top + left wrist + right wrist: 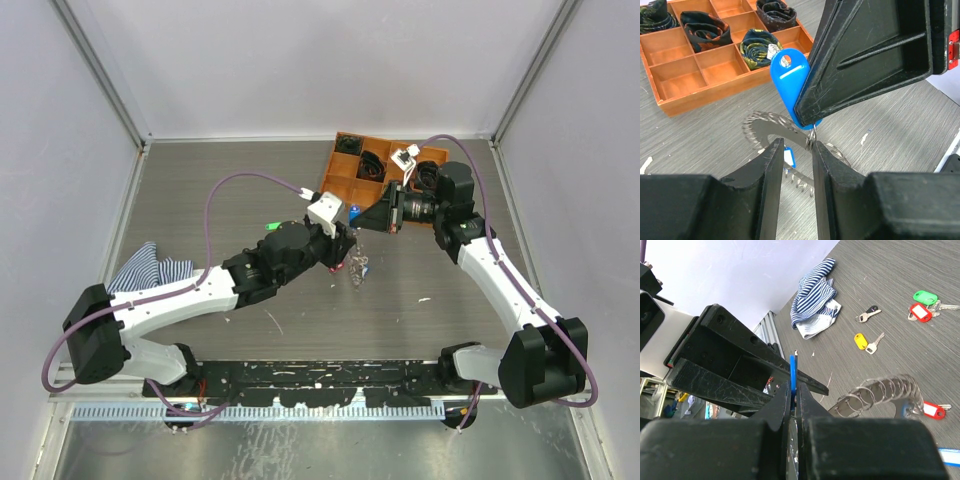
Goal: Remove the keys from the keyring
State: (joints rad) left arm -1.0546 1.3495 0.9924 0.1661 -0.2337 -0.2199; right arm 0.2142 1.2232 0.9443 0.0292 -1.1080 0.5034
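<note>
The keyring (765, 127), a coiled, see-through plastic loop, lies just beyond my left gripper (796, 145). That gripper's jaws stand apart with nothing between them, and a small split ring (812, 140) touches its right fingertip. My right gripper (794, 390) is shut on a large blue tag (790, 82) joined to that split ring. In the right wrist view a key with a red tag (932, 410) lies loose on the table beyond the keyring. Loose keys with yellow (860, 340), green (925, 296) and red (920, 311) tags lie on the table. From above, both grippers (343, 255) (365, 222) meet over the keyring (358, 268).
An orange compartment tray (345, 178) with black coiled bundles stands at the back right, just behind the right gripper. A striped blue-white cloth (150, 268) lies at the left. A black-headed key (867, 314) lies near the yellow-tagged one.
</note>
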